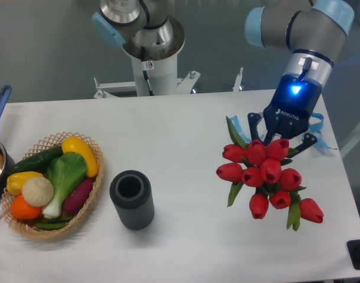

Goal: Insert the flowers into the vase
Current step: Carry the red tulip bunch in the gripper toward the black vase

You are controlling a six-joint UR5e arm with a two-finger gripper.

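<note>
The flowers (pixel 265 174), a bunch of red tulip buds with green leaves, hang at the right side of the table with the buds tilted toward the front. My gripper (pixel 281 137) sits just behind the buds, its dark fingers closed around the stem end, which it hides. The vase (pixel 132 199), a short dark ribbed cylinder, stands upright left of centre near the front, its round mouth open and empty. It is well to the left of the flowers and apart from them.
A wicker basket (pixel 56 232) of toy vegetables sits just left of the vase. A pot with a blue handle (pixel 2 97) is at the left edge. The arm's white base (pixel 149 59) stands behind the table. A black object (pixel 359 253) is at the front right corner.
</note>
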